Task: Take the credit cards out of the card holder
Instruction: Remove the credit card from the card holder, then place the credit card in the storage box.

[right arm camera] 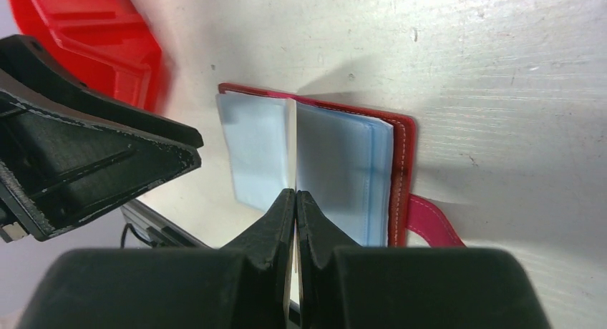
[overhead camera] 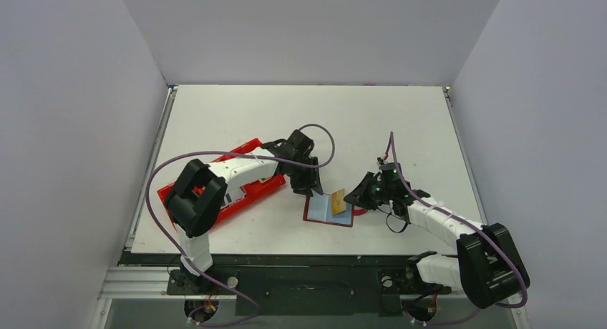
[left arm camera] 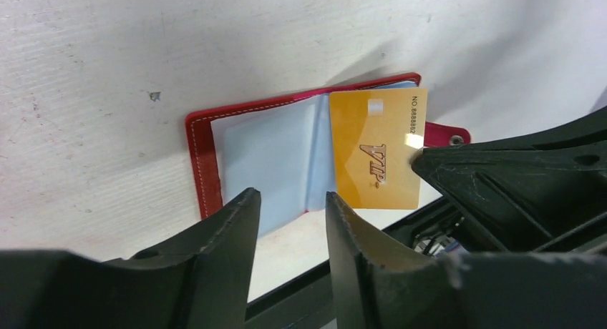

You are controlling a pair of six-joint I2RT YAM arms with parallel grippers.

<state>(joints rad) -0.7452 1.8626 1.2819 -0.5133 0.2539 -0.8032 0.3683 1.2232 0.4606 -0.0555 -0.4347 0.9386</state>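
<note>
Card holder [left arm camera: 265, 164] open flat; gold credit card [left arm camera: 376, 150] edge-held in tight right end effector [right arm camera: 295, 193], left end effector [left arm camera: 292, 197] narrowly apart.

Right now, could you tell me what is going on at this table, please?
The right gripper, jaws shut, pinches a tan-gold plastic card marked VIP by its edge and holds it over the open dark red folding card holder, which lies on the white table. The left gripper hovers close by the holder, its jaws apart with nothing between them. Whether the card is fully clear of the pale blue sleeves cannot be told.
</note>
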